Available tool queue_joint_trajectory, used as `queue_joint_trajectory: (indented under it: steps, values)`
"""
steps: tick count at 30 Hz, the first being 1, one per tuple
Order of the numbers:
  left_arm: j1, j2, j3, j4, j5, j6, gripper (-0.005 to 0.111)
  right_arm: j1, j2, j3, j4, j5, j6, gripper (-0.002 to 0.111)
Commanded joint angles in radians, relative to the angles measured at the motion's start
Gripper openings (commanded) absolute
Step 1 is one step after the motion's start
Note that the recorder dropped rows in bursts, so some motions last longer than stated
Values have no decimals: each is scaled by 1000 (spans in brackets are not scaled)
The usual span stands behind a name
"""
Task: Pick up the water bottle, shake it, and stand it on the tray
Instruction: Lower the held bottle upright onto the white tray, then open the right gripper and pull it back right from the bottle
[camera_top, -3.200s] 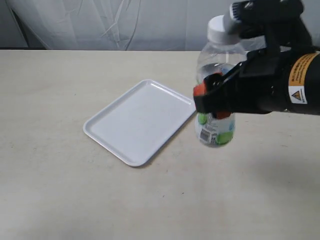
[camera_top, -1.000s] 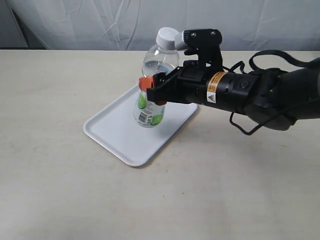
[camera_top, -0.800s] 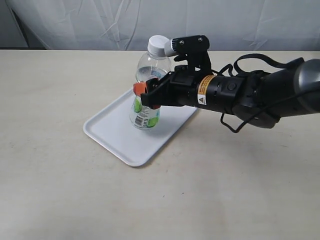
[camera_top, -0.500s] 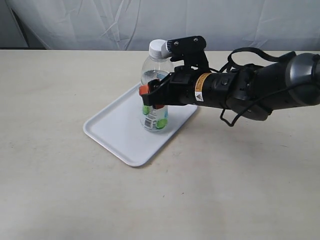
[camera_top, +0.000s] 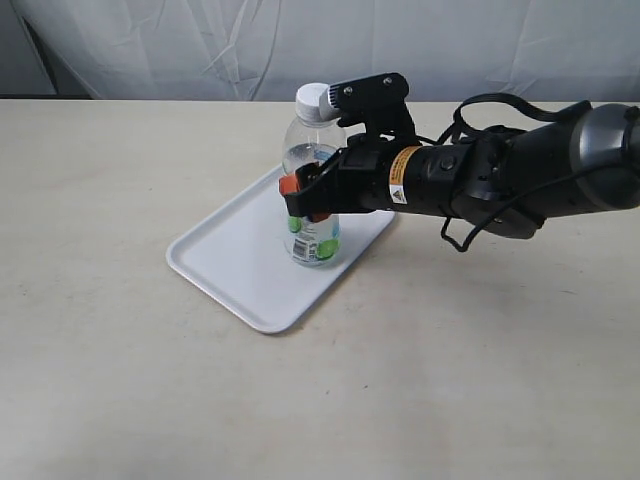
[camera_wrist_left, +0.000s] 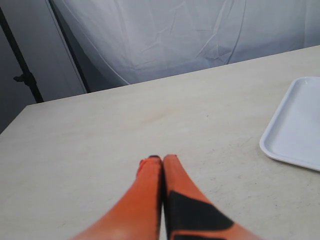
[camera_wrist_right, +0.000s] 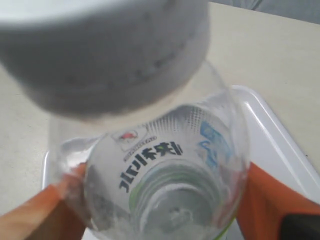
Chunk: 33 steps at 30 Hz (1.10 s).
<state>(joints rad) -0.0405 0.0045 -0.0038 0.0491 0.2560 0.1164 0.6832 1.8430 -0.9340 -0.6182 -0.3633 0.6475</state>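
White tray (camera_top: 235, 258) bears the upright water bottle (camera_top: 316, 238), right end effector (camera_top: 310, 190) clamping it, left end effector (camera_wrist_left: 161, 160) clenched.

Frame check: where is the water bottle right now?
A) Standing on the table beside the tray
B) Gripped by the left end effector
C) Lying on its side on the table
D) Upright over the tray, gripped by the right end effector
D: the water bottle is upright with its base at the tray, the right end effector clamped around its middle; the left end effector is shut on nothing.

surface: beige table (camera_top: 120, 400) | directly on it: white tray (camera_top: 230, 260), set askew, mid-table
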Motion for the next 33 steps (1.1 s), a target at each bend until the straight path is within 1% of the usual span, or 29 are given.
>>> queue_joint_trajectory:
  steps: [1, 2, 3, 9, 15, 22, 24, 25, 26, 31, 33]
  values:
    - [0, -5, 4, -5, -9, -3, 0, -6, -3, -9, -1, -24, -1, 59]
    - [0, -5, 4, -5, -9, -3, 0, -6, -3, -9, -1, -24, -1, 64]
    - [0, -5, 4, -5, -9, -3, 0, -6, -3, -9, -1, -24, -1, 67]
    - [0, -5, 4, -5, -9, -3, 0, -6, -3, -9, 3, -32, -1, 67]
    - [0, -5, 4, -5, -9, -3, 0, -6, -5, -9, 3, -94, 8, 67]
    - [0, -5, 4, -5, -9, -3, 0, -6, -3, -9, 18, -93, 8, 67]
    - [0, -5, 4, -5, -9, -3, 0, -6, -3, -9, 25, -91, 8, 75]
    - [0, -5, 4, -5, -9, -3, 0, -6, -3, -11, 25, -78, 8, 82]
    - [0, -5, 4, -5, -9, -3, 0, -6, -3, -11, 25, -73, 8, 84]
    - [0, -5, 4, -5, -9, -3, 0, -6, -5, -11, 25, -36, 15, 84]
    - [0, -5, 4, -5, -9, -3, 0, -6, -22, -11, 25, 40, 46, 84]
